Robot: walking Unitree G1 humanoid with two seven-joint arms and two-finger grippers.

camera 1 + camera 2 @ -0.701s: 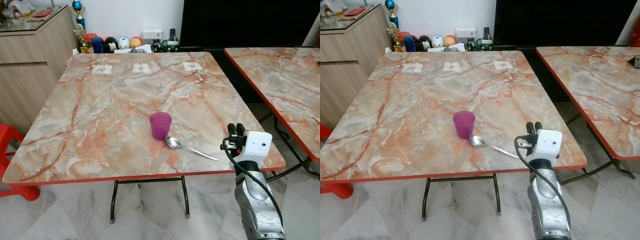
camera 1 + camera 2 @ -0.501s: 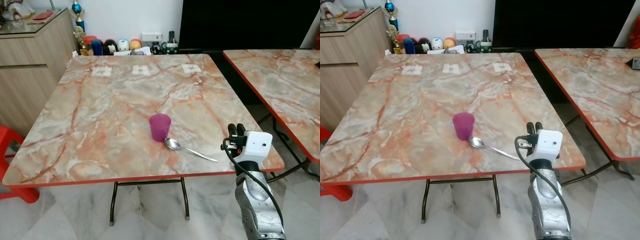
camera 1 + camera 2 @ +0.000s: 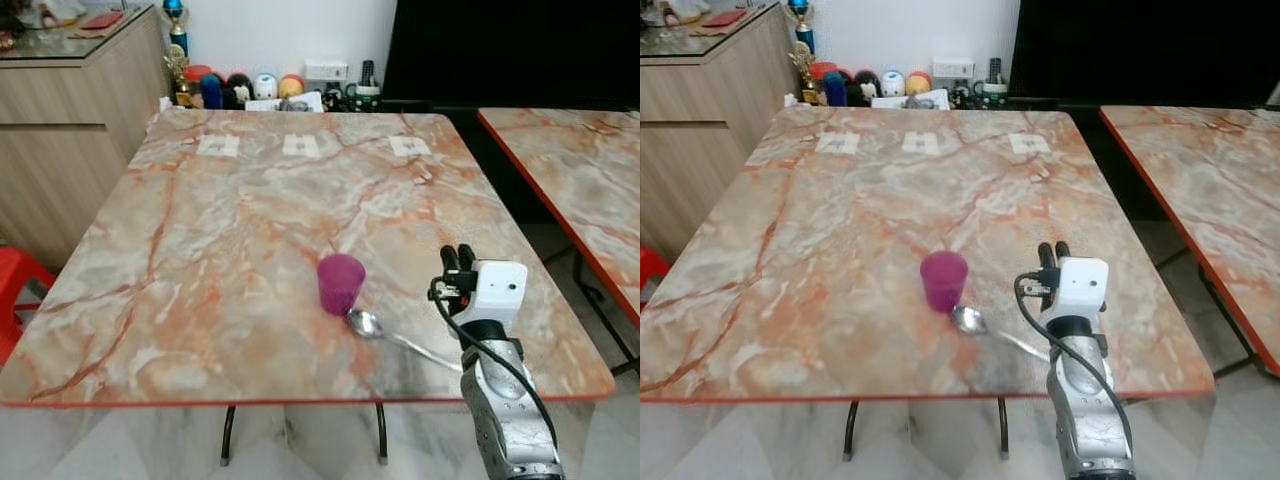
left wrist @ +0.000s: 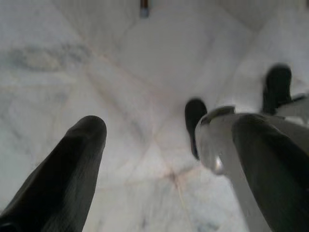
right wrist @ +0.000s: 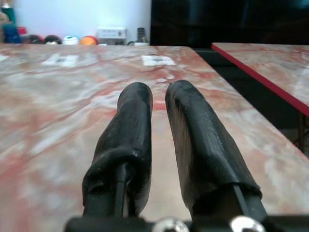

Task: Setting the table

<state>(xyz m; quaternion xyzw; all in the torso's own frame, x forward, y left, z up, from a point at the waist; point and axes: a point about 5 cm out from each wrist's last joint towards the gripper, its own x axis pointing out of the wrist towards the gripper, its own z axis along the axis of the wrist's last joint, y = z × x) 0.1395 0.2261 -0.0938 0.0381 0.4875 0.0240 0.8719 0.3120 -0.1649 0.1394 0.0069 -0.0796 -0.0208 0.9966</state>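
Purple cup (image 3: 340, 283) and spoon (image 3: 398, 337) unmoved; right hand (image 3: 458, 258), fingers slightly apart, edged nearer.

A: What light do you have on the bench (image 3: 230, 260)?

B: You get even, bright indoor light and sharp head views; the purple cup (image 3: 340, 283) throws only a faint shadow.

A: Wrist views?

B: Your left tool (image 4: 159, 145) and the pale floor (image 4: 145, 58) are soft and blurred. Your right tool (image 5: 159, 121) is fairly sharp close up.
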